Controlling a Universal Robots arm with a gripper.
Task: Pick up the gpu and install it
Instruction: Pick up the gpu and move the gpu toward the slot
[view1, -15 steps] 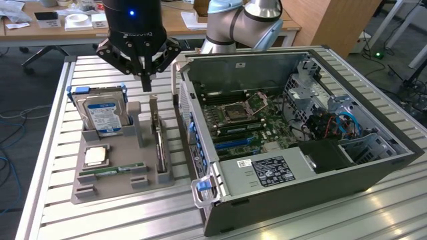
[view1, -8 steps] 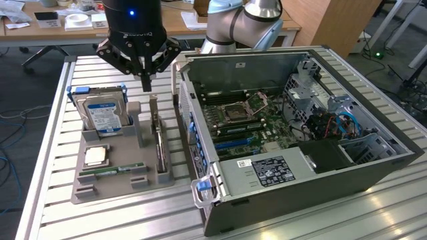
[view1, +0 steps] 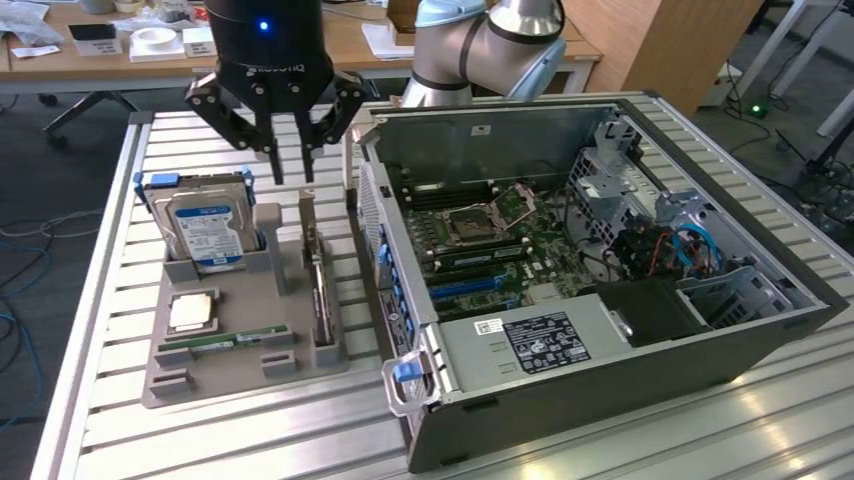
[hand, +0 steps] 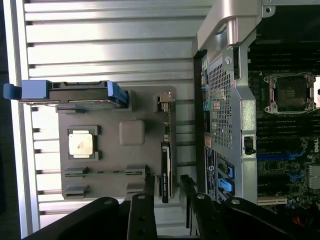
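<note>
The gpu (view1: 318, 285) stands on its long edge in a slot along the side of the grey holder tray (view1: 247, 372) nearest the computer case. In the wrist view the gpu (hand: 165, 150) is a thin dark strip with its metal bracket end farthest from the fingers. My gripper (view1: 292, 178) hangs above the tray, over the line of the card and clear of it. Its two black fingers (hand: 149, 192) stand apart, well above the card, and nothing is held between them.
The tray also carries a silver hard drive (view1: 207, 230) in a blue bracket, a processor chip (view1: 194, 312) and a narrow green memory stick (view1: 223, 341). The open computer case (view1: 727, 345) lies just beside the tray with its motherboard (view1: 494, 240) exposed. Everything rests on a slatted aluminium table (view1: 214, 440).
</note>
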